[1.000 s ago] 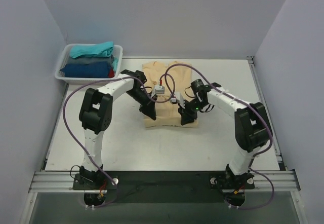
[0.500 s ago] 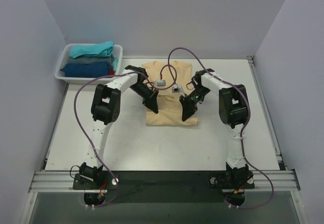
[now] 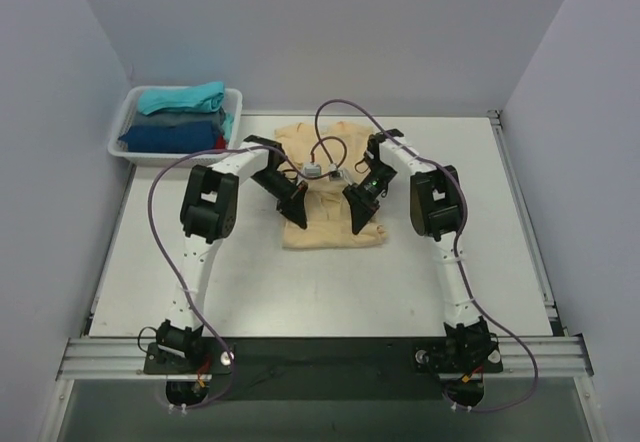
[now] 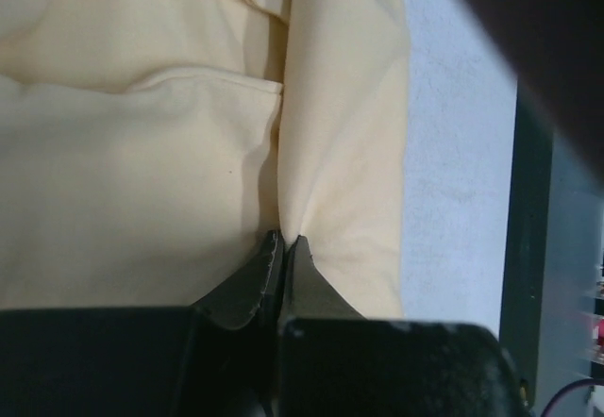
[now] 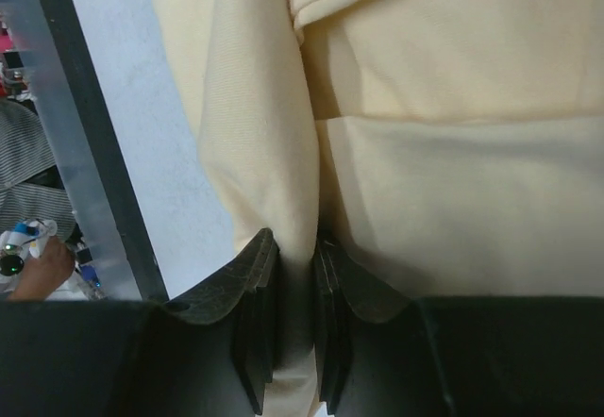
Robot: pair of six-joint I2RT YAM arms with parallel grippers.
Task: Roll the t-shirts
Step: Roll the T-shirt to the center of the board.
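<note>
Left wrist view: the left gripper (image 4: 283, 243) has its jaws pressed together on a thin pinch of the tan t-shirt (image 4: 142, 200). The cloth puckers right at the tips. A long fold runs straight ahead of the jaws, with flat cloth on one side and bare table (image 4: 453, 200) on the other.

In the right wrist view, the right gripper (image 5: 294, 247) is clamped on a thicker fold of the same shirt, which passes between its fingers and out behind them.

Only the top view shows the whole layout. The two grippers sit close together over the shirt, in from its sides, and the shirt lies flat on the table beyond the jaws. A basket (image 3: 118, 134) of folded shirts (image 3: 180, 98) stands well apart, past the left jaws. The black fingers hide both grips from above, so only the wrist views show them.
</note>
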